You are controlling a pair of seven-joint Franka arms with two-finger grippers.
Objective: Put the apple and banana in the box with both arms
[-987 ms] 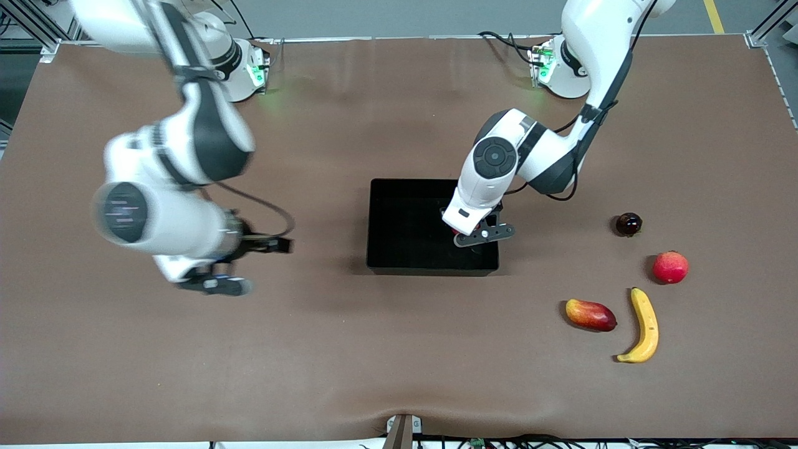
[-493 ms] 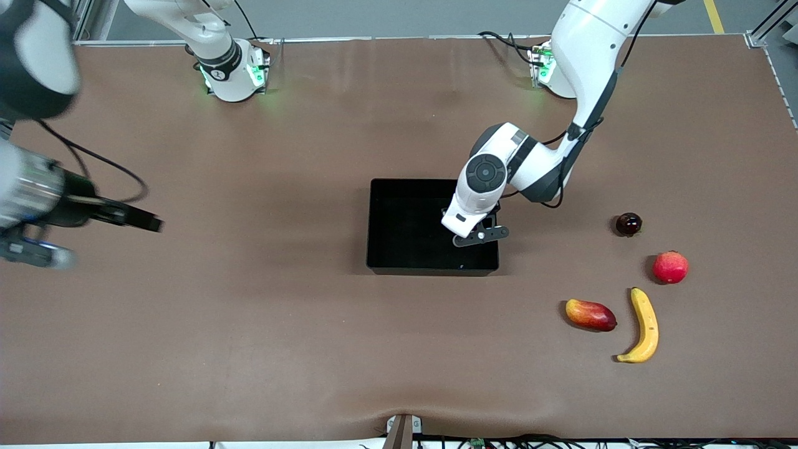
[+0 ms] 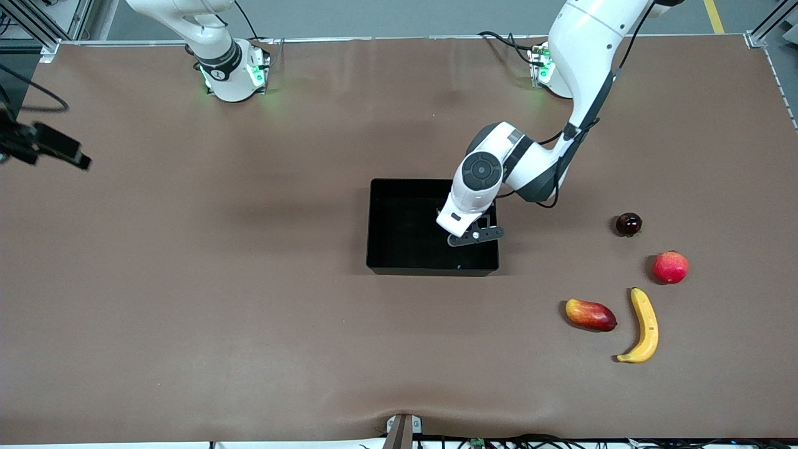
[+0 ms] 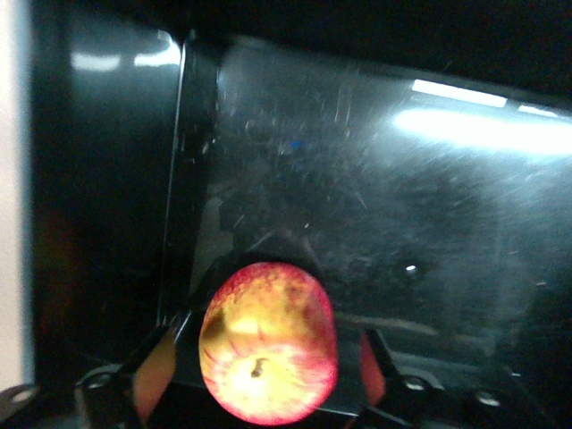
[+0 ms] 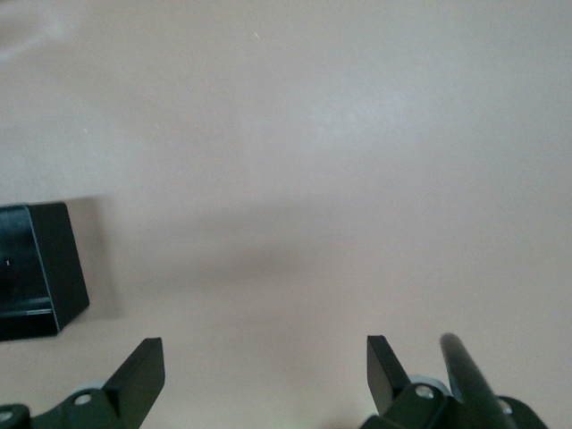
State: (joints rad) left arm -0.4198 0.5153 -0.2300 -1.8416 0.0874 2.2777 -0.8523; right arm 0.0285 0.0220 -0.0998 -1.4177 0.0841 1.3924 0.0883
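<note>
No readable text, label, brand, number or sign anywhere on the brown table cover (image 3: 249, 324), the shallow black plastic box (image 3: 380, 231), the fruits or the white arms.

Robotics lab bench, not a home or kitchen: two white Franka arms, the right arm (image 3: 212, 37) and the left arm (image 3: 586, 56), are bolted at the far edge of a big table (image 3: 249, 312) covered in plain brown matting, with green status LEDs lit at both bases. Loose cables (image 3: 505, 40) run by the left arm's base, aluminium frame struts (image 3: 37, 25) stand at the far corners, and grey floor with a yellow line (image 3: 714, 15) shows past the table.
</note>
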